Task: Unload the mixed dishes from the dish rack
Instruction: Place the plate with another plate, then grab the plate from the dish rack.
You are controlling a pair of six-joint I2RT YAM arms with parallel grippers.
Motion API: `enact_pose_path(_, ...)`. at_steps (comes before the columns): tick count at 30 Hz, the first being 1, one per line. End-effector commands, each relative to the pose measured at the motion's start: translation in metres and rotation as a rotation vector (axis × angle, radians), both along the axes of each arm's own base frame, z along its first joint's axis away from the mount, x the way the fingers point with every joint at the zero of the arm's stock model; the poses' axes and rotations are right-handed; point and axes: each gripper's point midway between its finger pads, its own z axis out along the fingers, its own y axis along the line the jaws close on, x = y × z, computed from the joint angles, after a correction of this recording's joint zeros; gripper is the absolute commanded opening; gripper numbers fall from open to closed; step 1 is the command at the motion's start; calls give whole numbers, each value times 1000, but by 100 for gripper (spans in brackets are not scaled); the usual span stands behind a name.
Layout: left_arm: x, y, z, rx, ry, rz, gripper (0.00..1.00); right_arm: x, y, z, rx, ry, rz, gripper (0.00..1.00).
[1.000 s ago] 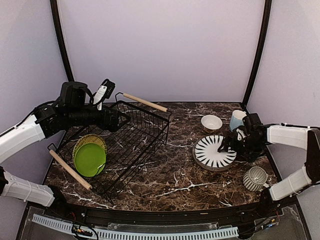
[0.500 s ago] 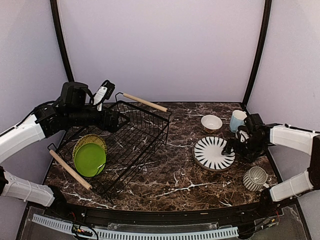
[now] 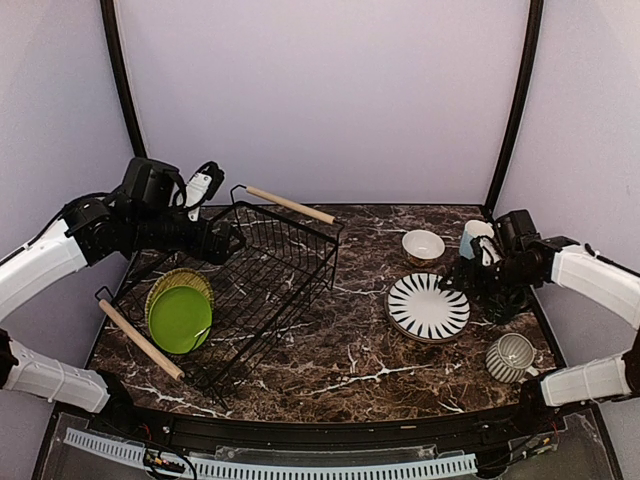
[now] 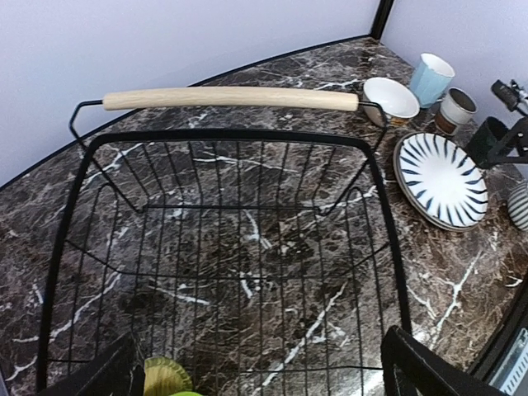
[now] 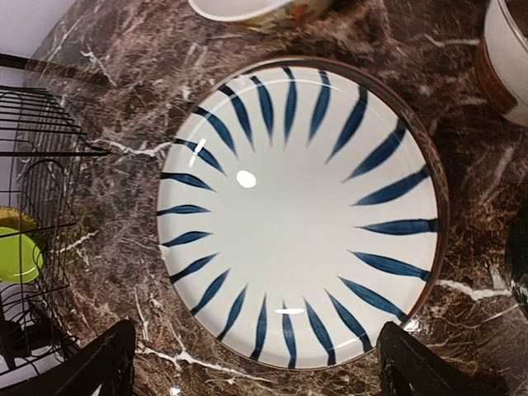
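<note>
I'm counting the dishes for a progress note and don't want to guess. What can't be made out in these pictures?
- Top view: the olive-yellow plate shows only its rim; the lime green plate covers the rest.
- Top view: the right arm hides nearly all of the small white cup.
- Left wrist view: the bottom edge cuts off both plates, leaving a green sliver.
- Right wrist view: the top edge cuts off the cream bowl.

glossy striped plate (image 5: 301, 219), wire rack (image 4: 239, 247), wooden handle (image 4: 231, 98)
</note>
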Motion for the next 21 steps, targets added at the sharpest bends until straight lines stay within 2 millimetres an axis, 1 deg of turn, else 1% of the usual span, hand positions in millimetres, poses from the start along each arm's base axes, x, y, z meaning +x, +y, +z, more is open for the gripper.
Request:
enact_pose_path(1, 2, 55, -14, 190, 64, 138, 99, 12, 19, 44, 70, -142, 98, 99)
enact_pose_path(2, 0, 64, -16, 212, 86, 154, 99, 13, 21, 49, 80, -154, 106, 99)
enact_pose_path(3, 3, 78, -18, 215, 104, 194, 99, 15, 22, 53, 87, -170, 106, 99)
enact_pose_path(4, 0, 85, -23, 223, 137, 197, 99, 16, 24, 58, 97, -185, 114, 99)
enact_pose_path(5, 2, 97, -25, 223, 157, 227, 99, 18, 26, 62, 108, -197, 121, 99)
enact_pose_path(7, -2, 114, -33, 268, 190, 261, 98, 19, 30, 70, 130, -222, 141, 99)
enact_pose_path(9, -7, 122, -43, 300, 231, 266, 95, 19, 34, 77, 150, -246, 163, 99)
enact_pose_path(13, -14, 124, -65, 303, 312, 235, 88, 18, 38, 85, 171, -272, 186, 99)
enact_pose_path(18, -11, 124, -86, 315, 374, 206, 75, 15, 40, 85, 179, -268, 200, 99)
enact_pose_path(21, -9, 122, -98, 315, 412, 185, 71, 13, 39, 83, 173, -265, 198, 99)
